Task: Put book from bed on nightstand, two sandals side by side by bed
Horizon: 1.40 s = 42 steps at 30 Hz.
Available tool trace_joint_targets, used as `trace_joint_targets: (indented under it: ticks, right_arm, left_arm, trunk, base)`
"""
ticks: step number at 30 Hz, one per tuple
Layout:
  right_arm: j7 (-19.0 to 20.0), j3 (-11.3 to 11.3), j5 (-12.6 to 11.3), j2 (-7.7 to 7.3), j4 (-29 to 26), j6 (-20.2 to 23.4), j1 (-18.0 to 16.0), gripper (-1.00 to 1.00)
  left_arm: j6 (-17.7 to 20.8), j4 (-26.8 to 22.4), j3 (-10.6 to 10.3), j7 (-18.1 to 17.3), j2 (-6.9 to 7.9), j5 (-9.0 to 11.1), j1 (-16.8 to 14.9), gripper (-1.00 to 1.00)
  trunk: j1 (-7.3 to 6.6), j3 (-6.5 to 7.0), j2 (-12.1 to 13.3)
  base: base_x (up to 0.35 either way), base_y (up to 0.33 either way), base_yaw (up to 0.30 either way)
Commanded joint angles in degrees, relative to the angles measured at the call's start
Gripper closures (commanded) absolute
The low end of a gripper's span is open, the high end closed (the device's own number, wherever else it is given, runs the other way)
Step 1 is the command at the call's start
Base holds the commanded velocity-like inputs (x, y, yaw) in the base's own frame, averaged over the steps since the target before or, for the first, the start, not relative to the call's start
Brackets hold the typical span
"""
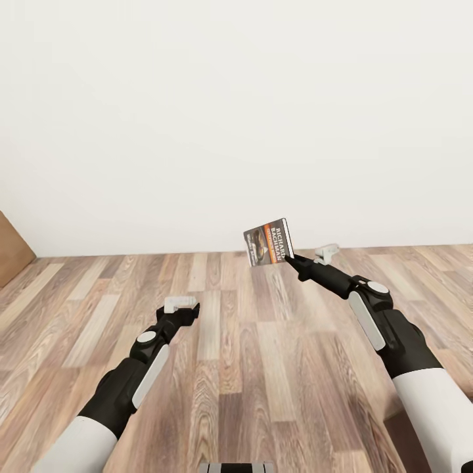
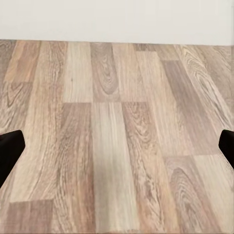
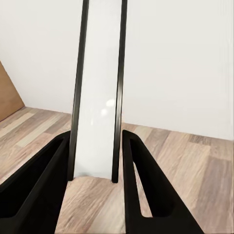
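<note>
Book (image 1: pixel 267 242) up in my right tool (image 1: pixel 289 257), pinched by one edge between both fingers, cover upright and clear of the floor (image 1: pixel 223 368) so it travels safely. My left tool (image 1: pixel 187 309) hangs spread wide and empty over bare planks. Ahead, just white wall (image 1: pixel 236 118); a brown panel (image 1: pixel 13 249) is cut off by the frame edge, and I can't identify it.
</note>
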Motion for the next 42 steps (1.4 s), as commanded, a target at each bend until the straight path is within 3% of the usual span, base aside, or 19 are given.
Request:
trace_joint_targets:
  ticks: [1,42]
  right_arm:
    - [-0.1,0.1,-0.8,-0.03,0.0,0.5,0.0,1.0]
    - [-0.1,0.1,-0.7,-0.03,0.0,0.7,0.0,1.0]
  left_arm:
    - [0.2,-0.1,-0.2,0.6,0.09,0.6,0.0,-1.0]
    - [0.2,-0.4,-0.2,0.5,0.09,0.6,0.0,-1.0]
  trunk:
    - [0.02,-0.05,0.0]
    - [0.02,-0.05,0.0]
  base:
    - [0.33,0.0,-0.185]
    - [0.33,0.086,-0.265]
